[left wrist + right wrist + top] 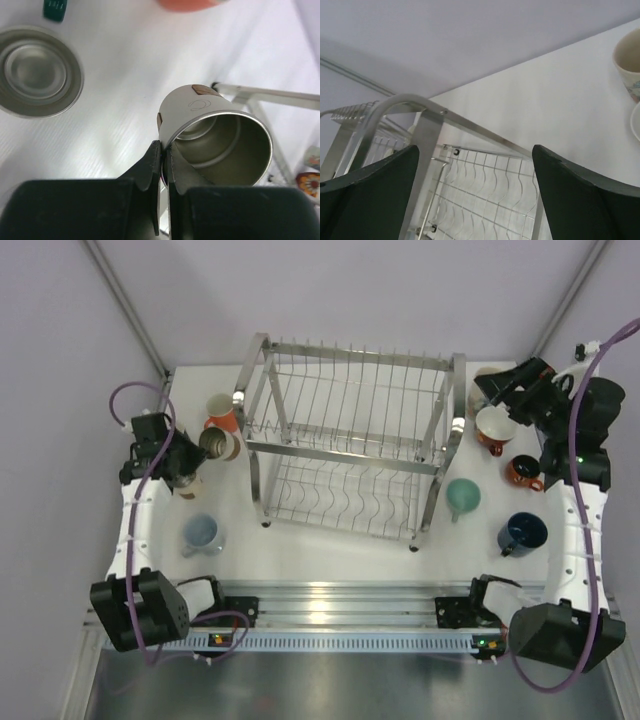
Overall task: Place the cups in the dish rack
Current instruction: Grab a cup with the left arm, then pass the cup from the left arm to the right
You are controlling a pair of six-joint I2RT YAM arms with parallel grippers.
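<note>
Left end effector (162,150) is pinching tilted grey cup (220,145) by its rim — right end effector (475,150) is gaping wide, empty, beside rack (427,135).

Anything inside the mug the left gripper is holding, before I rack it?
The cream mug, pinched at its rim by the left gripper, looks empty: the left wrist view shows bare inner wall and bottom. Only the strip of inner wall behind the gripper's finger is covered.

Blurred orange cup (187,4), cream cup (627,55), both partly off-edge.
</note>
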